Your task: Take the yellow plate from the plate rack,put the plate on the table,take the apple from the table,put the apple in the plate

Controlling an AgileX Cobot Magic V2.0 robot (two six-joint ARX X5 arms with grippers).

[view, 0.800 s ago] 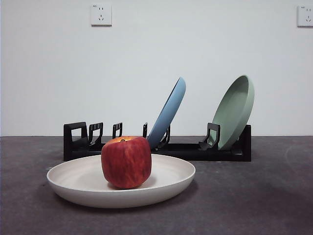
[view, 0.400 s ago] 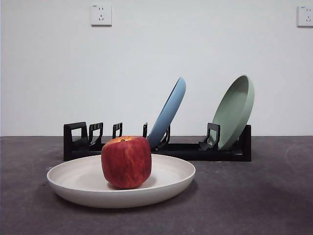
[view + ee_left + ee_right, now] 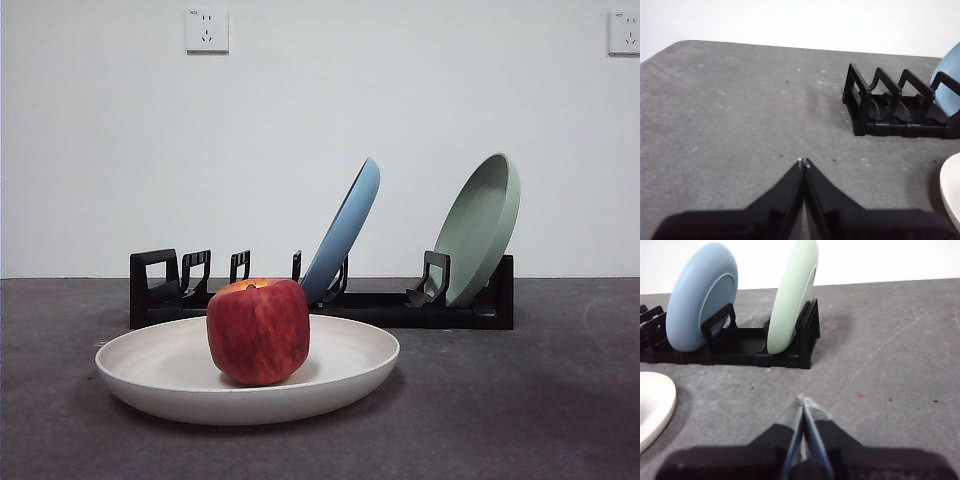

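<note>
1. Front view: neither tool shows here. The apple [image 3: 258,331] sits upright in the yellow plate [image 3: 160,375], a little left of the plate's middle, with its stem dip facing up. The plate lies flat on the worktop [image 3: 520,410]. Behind it stands the plate rack [image 3: 400,308], with a blue plate [image 3: 345,232] leaning in a slot near the rack's middle and a green plate [image 3: 480,228] leaning in the slot at the rack's right end. The slots on the rack's left part hold nothing. Two wall sockets [image 3: 207,30] sit high on the white wall.

2. Left wrist view: the left tool [image 3: 803,162] has its two black jaws pressed together tip to tip, holding nothing and touching nothing but each other. It hangs over bare worktop [image 3: 730,115]. Ahead of the tool and off to one side stands the rack's blocky loop end [image 3: 875,107], well apart from the tips. A sliver of the blue plate [image 3: 949,85] and the yellow plate's rim [image 3: 952,192] show at the picture's edge, both clear of the tool.

3. Right wrist view: the right tool [image 3: 804,402] is likewise closed, tips meeting, with nothing between them. It hangs over the worktop [image 3: 890,355]. Ahead of it stands the rack [image 3: 740,347], carrying the green plate [image 3: 792,297] nearly straight ahead and the blue plate [image 3: 700,300] further along. The yellow plate's edge [image 3: 657,405] lies off to one side, apart from the tool.
</note>
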